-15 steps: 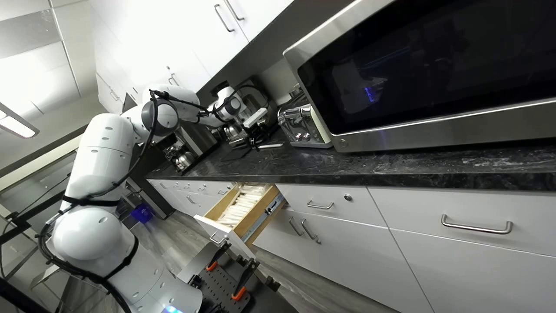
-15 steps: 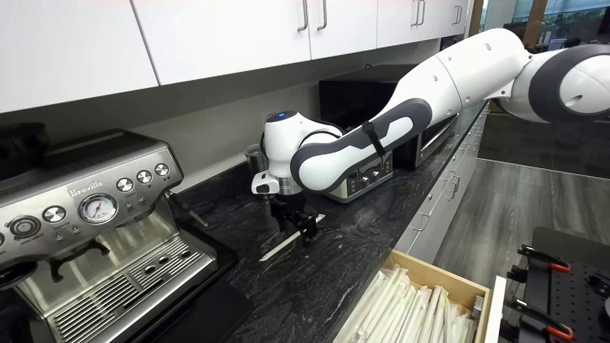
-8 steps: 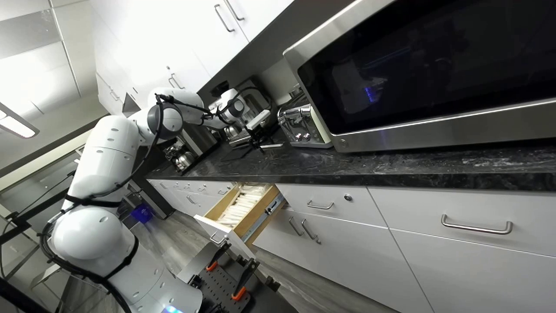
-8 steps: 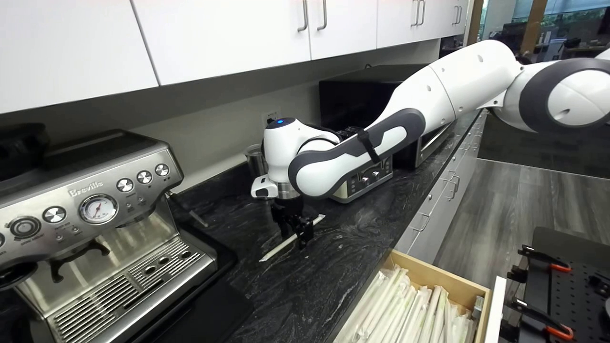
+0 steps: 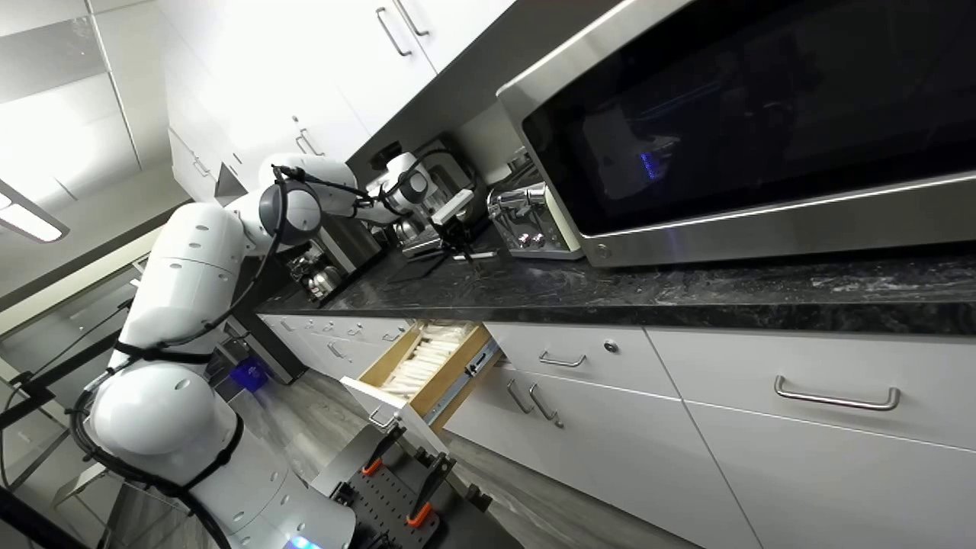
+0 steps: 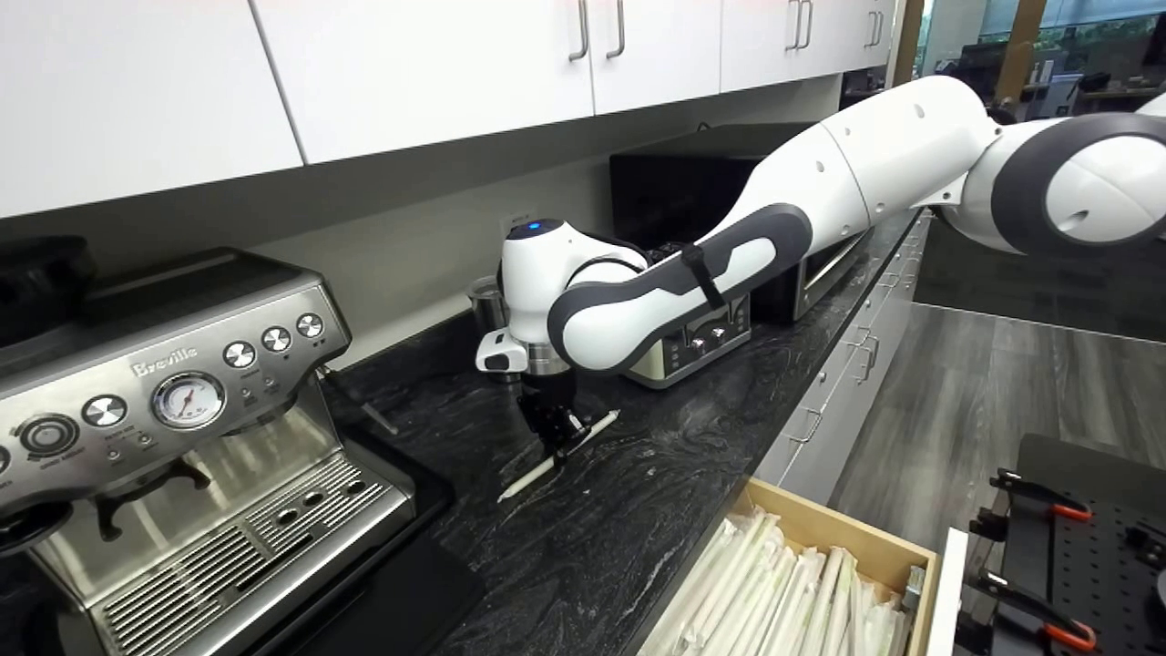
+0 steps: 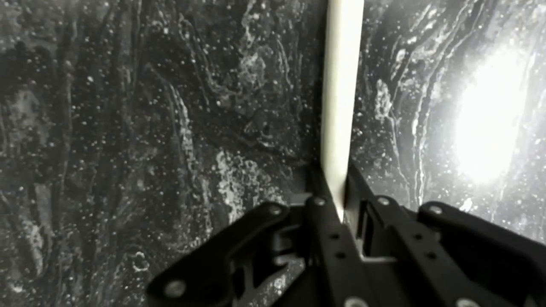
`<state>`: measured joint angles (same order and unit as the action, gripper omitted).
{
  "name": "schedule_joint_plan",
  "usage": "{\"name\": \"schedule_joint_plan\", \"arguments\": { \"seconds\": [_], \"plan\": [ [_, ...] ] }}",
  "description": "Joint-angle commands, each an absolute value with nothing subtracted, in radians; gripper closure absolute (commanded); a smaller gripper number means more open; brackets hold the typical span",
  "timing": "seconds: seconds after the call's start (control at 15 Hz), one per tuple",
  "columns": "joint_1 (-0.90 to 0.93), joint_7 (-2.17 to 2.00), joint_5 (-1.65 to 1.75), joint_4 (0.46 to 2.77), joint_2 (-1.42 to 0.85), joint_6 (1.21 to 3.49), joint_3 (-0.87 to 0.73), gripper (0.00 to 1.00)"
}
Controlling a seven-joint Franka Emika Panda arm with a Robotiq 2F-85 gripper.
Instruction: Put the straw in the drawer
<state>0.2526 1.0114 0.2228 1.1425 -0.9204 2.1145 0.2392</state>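
We see the jaws pinching the white straw (image 7: 340,94) by the dark surface (image 6: 629,510). The drawer (image 6: 820,522) is open, and we spot more straws (image 6: 770,592) inside

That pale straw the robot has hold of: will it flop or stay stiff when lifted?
Probably fairly stiff: the stretch of straw showing in the wrist view looks straight. Likely very light, being so slender. It may pivot if bumped, since the hand pinches it near mid-length, leaving both ends sticking out.
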Motion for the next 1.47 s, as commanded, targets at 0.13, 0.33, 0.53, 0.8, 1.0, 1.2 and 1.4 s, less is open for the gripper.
{"name": "schedule_joint_plan", "arguments": {
  "seconds": [0.13, 0.33, 0.53, 0.8, 1.0, 1.2, 1.4],
  "plan": [
    [0.248, 0.941, 0.207, 1.187, -0.870, 2.108, 0.236, 0.98],
    [0.230, 0.852, 0.202, 1.366, -0.729, 2.141, 0.247, 0.99],
    [0.220, 0.780, 0.197, 1.482, -0.636, 2.175, 0.259, 0.99],
    [0.223, 0.739, 0.189, 1.651, -0.508, 2.254, 0.261, 0.99],
    [0.216, 0.754, 0.197, 1.791, -0.415, 2.351, 0.268, 0.99],
    [0.236, 0.757, 0.205, 1.712, -0.474, 2.311, 0.259, 0.98],
    [0.232, 0.757, 0.205, 1.743, -0.451, 2.314, 0.260, 0.99]
  ]
}}
